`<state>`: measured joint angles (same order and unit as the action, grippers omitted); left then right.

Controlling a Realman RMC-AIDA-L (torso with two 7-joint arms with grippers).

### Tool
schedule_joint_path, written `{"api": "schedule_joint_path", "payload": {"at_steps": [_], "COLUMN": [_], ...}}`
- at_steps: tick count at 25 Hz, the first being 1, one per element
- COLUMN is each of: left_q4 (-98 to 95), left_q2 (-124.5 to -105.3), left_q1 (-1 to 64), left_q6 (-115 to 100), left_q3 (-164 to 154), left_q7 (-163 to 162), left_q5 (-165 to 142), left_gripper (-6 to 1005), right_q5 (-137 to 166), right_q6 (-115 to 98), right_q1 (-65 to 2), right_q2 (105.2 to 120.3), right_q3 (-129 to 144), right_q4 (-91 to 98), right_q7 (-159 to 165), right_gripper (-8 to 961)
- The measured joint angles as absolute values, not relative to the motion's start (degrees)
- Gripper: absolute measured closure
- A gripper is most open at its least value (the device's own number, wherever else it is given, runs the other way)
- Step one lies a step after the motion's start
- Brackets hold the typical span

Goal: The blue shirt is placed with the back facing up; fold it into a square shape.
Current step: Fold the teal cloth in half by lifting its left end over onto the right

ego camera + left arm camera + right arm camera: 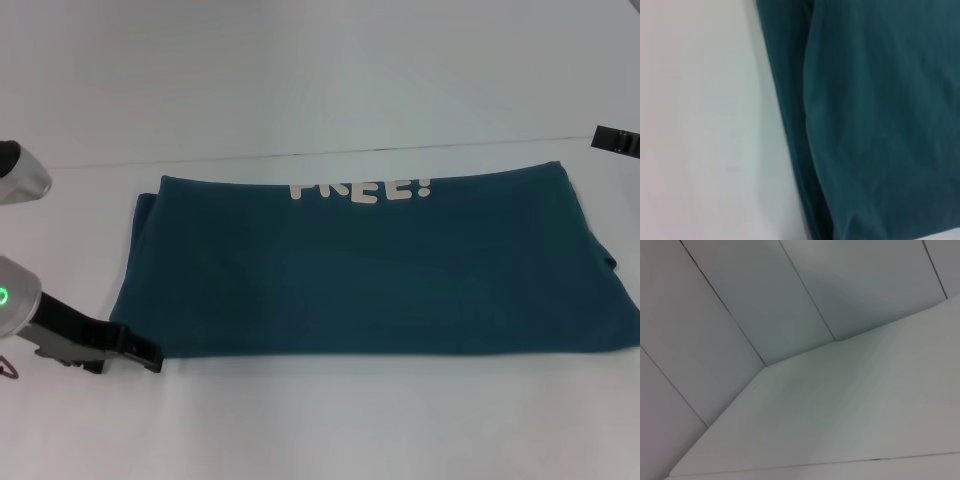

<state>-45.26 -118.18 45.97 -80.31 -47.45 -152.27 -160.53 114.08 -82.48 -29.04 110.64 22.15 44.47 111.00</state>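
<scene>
Nearest in the head view, the left claw (150, 357) is seen low on the white bench (330, 430), just beside the near left corner of the blue shirt (380, 270); it is open. The shirt is laid folded into a wide band across the bench, with white lettering (362, 189) shown at its far edge. The right claw (617, 140) is parked at the far right, its state unclear.

In the left wrist view, the shirt's layered edge (790, 125) is shown against the bench.

In the right wrist view, only bare bench and wall panels (740, 300) are shown.
</scene>
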Motion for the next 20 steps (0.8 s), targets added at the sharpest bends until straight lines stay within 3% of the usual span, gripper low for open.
{"api": "schedule_joint_path", "payload": {"at_steps": [20], "left_q4": [-44.21], "left_q2": [-118.72], "left_q1": [47.69], "left_q6": [-78.47], "left_q3": [-48.08], "left_q7": [-152.21], "left_q5": [-160.28], "left_gripper": [121], "right_q5": [114.08], "right_q6": [-82.34], "right_q1": [-29.00], "right_q2": [110.64], "right_q3": [22.15], "right_q4": [44.47], "right_q7": [111.09], "right_gripper": [49]}}
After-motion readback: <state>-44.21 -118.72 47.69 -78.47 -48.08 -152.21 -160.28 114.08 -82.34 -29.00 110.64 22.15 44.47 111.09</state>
